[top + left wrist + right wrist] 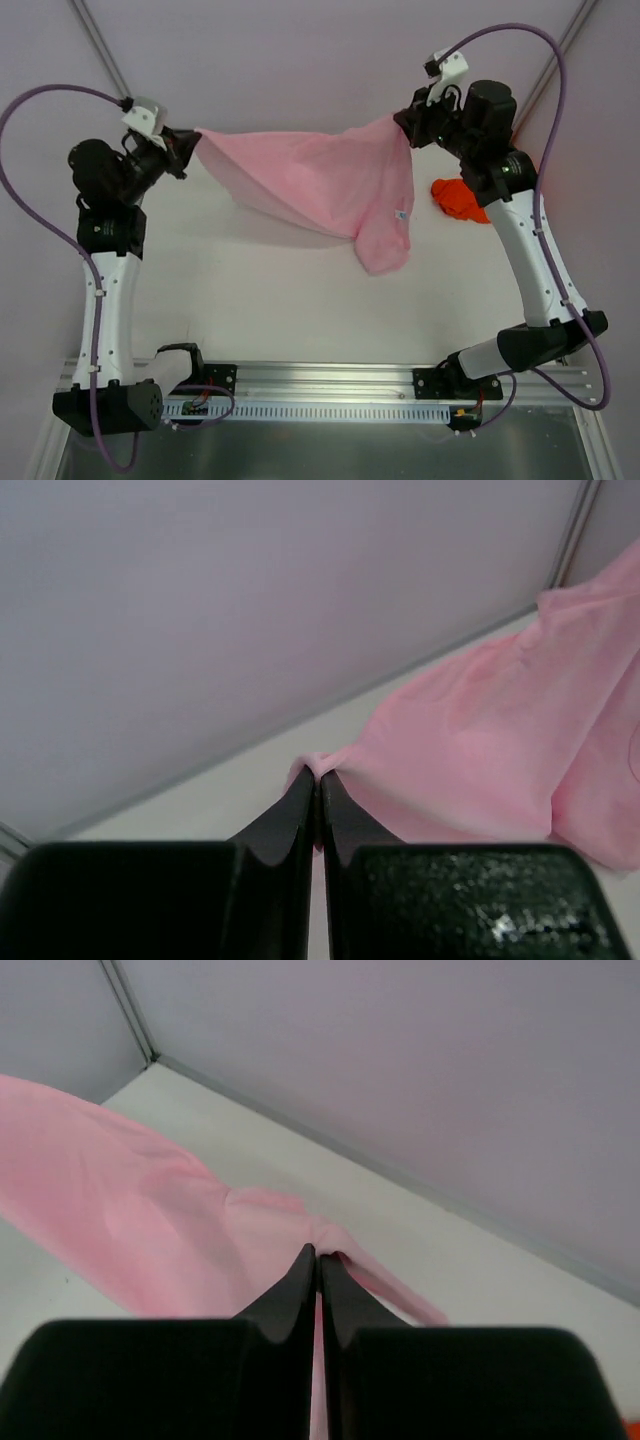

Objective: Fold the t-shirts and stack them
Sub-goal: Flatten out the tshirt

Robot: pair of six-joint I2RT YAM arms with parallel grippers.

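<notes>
The left jaws are pressed together on a small pinch of the pale pink cotton short-sleeved shirt. In the left wrist view, a nub of cloth pokes out just past the dark tips. The right jaws are clamped the same way on another edge of the same shirt, with the fabric bunched at their tips and running off to the side.

From above, the pink shirt is stretched between the two grips at the far side of the white surface. Its top edge is drawn almost straight and the body sags beneath in a broad curve. Towards the right grip a longer fold hangs lower, carrying a small white neck label (whether that fold touches the surface cannot be told).

The bright orange-red shirt lies crumpled on the surface at the right. It is apart from the pink one and just beside the right arm, which hides part of it.

The left arm rises from its base at the near edge and bends inward to its corner of the cloth. A purple cable loops beside it, and pale grey walls stand behind.
</notes>
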